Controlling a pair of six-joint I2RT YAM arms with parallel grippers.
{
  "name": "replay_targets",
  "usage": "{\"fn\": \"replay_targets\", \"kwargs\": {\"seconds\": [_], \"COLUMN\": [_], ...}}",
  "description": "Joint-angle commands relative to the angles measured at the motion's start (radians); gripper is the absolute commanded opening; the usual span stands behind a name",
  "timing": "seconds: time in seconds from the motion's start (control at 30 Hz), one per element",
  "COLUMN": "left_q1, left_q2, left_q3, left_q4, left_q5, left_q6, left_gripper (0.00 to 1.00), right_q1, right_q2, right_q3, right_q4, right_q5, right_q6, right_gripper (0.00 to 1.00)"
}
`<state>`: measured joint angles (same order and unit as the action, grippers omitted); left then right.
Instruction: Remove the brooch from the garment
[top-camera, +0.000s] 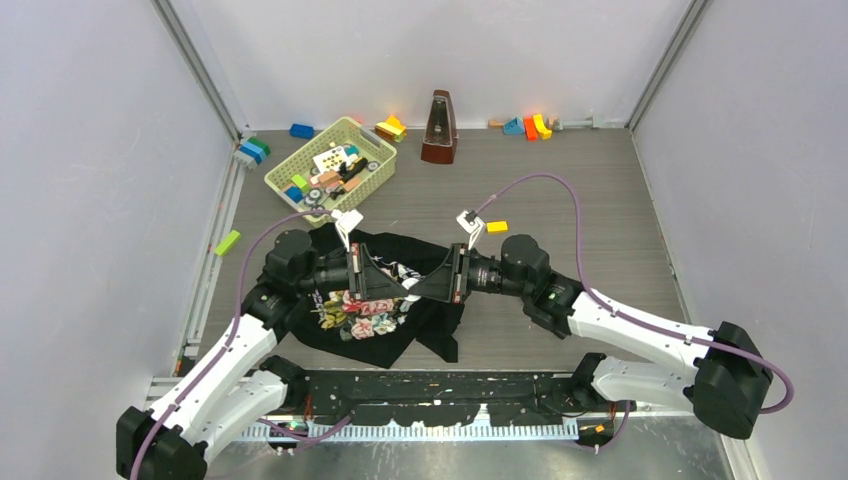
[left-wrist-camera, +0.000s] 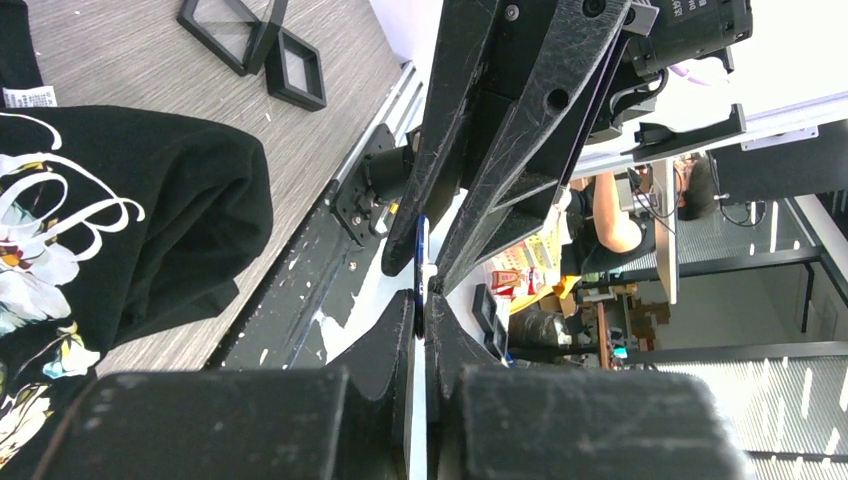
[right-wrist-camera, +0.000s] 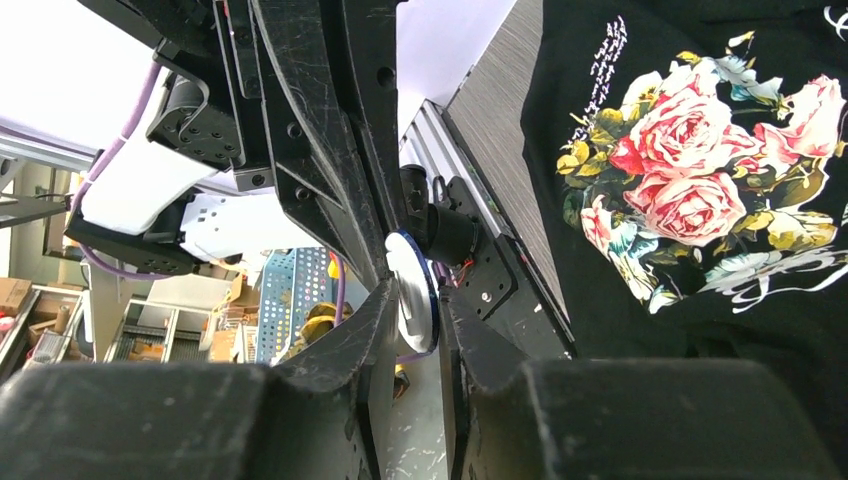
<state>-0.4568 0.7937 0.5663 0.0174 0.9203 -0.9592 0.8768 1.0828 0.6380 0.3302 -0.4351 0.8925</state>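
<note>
The black T-shirt (top-camera: 372, 322) with pink roses and white script lies on the table under both arms; it also shows in the left wrist view (left-wrist-camera: 120, 200) and the right wrist view (right-wrist-camera: 700, 200). My left gripper (top-camera: 398, 284) and right gripper (top-camera: 421, 285) meet tip to tip above it. The brooch (right-wrist-camera: 410, 292), a small disc with a blue rim and white face, is in the air between the fingertips. My left gripper (left-wrist-camera: 421, 298) is shut on its thin blue edge (left-wrist-camera: 421, 255). My right gripper (right-wrist-camera: 420, 291) straddles it with jaws a little apart.
A yellow basket (top-camera: 300, 165) of toys stands at the back left, with a brown metronome (top-camera: 438, 128) beside it. An orange block (top-camera: 497, 226) and a green block (top-camera: 227, 242) lie loose. Black square boxes (left-wrist-camera: 295, 68) lie on the table. A black rail (top-camera: 430, 385) runs along the near edge.
</note>
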Motion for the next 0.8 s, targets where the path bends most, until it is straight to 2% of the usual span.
{"fn": "replay_targets", "kwargs": {"seconds": [0.0, 0.2, 0.4, 0.47, 0.53, 0.57, 0.63, 0.77], "left_q1": [-0.003, -0.003, -0.003, -0.003, -0.003, -0.003, -0.003, -0.007], "left_q2": [-0.024, -0.032, -0.034, -0.035, -0.035, -0.032, -0.019, 0.017], "left_q3": [0.006, 0.007, 0.009, 0.013, 0.024, 0.035, 0.066, 0.102], "left_q4": [0.053, 0.042, 0.022, -0.005, -0.091, -0.127, -0.26, -0.397], "left_q5": [0.039, 0.026, 0.014, -0.005, -0.046, -0.071, -0.135, -0.271], "left_q6": [0.009, 0.015, 0.031, 0.047, 0.091, 0.122, 0.192, 0.282], "left_gripper": [0.0, 0.0, 0.0, 0.0, 0.0, 0.0, 0.0, 0.0], "right_q1": [0.002, 0.002, 0.002, 0.002, 0.002, 0.001, 0.001, 0.001], "right_q2": [0.017, 0.007, -0.022, -0.039, -0.067, -0.078, -0.127, -0.203], "right_q3": [0.039, 0.045, 0.005, -0.014, -0.035, -0.04, -0.06, -0.052], "right_q4": [-0.07, -0.15, -0.147, -0.109, -0.09, -0.088, -0.098, -0.221], "right_q5": [0.053, 0.163, 0.259, 0.267, 0.271, 0.274, 0.286, 0.348], "right_q6": [-0.02, -0.014, 0.023, 0.029, 0.03, 0.026, 0.017, -0.019], "right_gripper": [0.25, 0.2, 0.23, 0.29, 0.4, 0.5, 0.6, 0.7]}}
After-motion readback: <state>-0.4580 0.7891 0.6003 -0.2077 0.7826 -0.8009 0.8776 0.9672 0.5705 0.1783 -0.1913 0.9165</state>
